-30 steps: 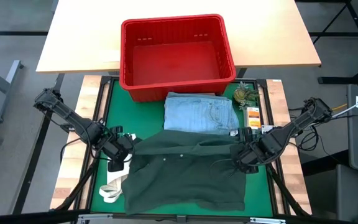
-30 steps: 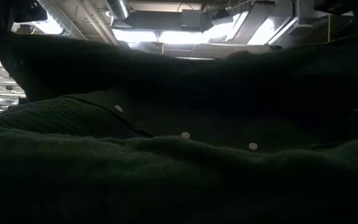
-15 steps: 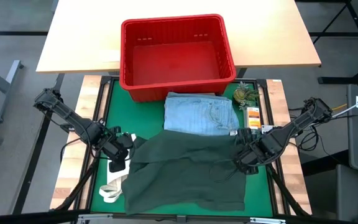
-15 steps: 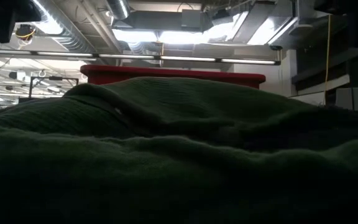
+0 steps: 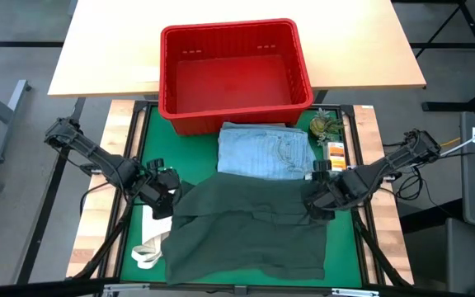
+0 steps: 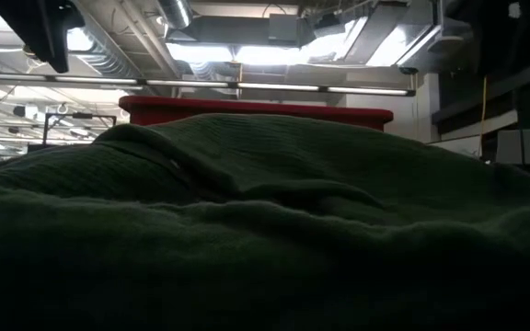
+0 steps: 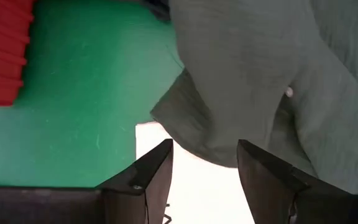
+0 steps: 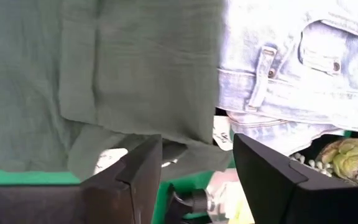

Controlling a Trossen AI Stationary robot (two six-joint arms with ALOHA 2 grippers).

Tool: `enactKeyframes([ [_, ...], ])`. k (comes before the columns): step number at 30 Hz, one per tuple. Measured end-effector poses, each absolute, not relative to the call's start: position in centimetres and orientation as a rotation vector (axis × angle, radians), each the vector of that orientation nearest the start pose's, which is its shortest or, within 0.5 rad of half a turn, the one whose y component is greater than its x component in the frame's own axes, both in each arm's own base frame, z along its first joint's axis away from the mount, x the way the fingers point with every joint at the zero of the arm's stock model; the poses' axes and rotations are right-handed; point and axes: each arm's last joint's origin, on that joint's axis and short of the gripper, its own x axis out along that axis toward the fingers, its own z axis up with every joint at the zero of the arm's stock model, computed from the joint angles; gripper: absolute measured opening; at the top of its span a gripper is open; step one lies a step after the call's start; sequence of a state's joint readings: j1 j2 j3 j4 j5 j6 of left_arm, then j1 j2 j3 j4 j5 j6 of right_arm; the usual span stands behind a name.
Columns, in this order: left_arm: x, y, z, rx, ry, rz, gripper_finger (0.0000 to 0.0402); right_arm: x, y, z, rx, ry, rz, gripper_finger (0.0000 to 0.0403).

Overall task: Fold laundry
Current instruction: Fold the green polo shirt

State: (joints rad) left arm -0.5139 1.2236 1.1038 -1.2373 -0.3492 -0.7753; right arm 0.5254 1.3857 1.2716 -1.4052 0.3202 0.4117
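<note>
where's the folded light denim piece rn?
High view: the folded light denim lies mid-table on the green mat, just before the red basket, its near edge meeting the green shirt.

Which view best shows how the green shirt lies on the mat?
The high view: the whole green shirt lies spread below the folded jeans. The low view shows only a dark mound. Each wrist view shows one edge, with no cloth between the open fingers.

There was one dark green shirt (image 5: 250, 227), one folded pair of light blue jeans (image 5: 266, 150), one red basket (image 5: 234, 74), one white bag (image 5: 151, 239) and two arms.
</note>
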Motion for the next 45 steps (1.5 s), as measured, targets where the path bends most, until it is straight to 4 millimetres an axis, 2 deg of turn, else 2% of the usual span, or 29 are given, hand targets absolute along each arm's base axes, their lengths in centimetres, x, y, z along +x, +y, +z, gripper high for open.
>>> enactKeyframes([
  [7, 18.7, -8.5, 29.0, -0.16, 1.139, 0.349, 0.016, 20.9, 8.9, 29.9, -0.281, 1.407, -0.094, 0.0186],
  [12, 19.7, -9.8, 29.5, -0.258, 1.05, 0.23, 0.0158, 21.6, 9.6, 30.0, -0.188, 1.35, -0.006, 0.0183],
  [21, 20.2, -13.3, 30.7, -0.398, 0.895, -0.001, 0.0185, 22.5, 14.4, 30.5, -0.116, 1.111, 0.243, 0.0183],
  [26, 20.5, -15.2, 30.1, -0.405, 0.884, -0.045, 0.0205, 22.3, 17.2, 30.2, -0.131, 1.041, 0.339, 0.0183],
  [36, 22.0, -20.9, 26.7, -0.391, 0.926, -0.216, 0.0223, 22.4, 22.9, 27.1, -0.133, 1.036, 0.45, 0.0183],
  [45, 21.5, -25.7, 22.1, -0.392, 1.029, -0.227, 0.0223, 21.8, 27.2, 23.5, -0.165, 1.086, 0.568, 0.0183],
])
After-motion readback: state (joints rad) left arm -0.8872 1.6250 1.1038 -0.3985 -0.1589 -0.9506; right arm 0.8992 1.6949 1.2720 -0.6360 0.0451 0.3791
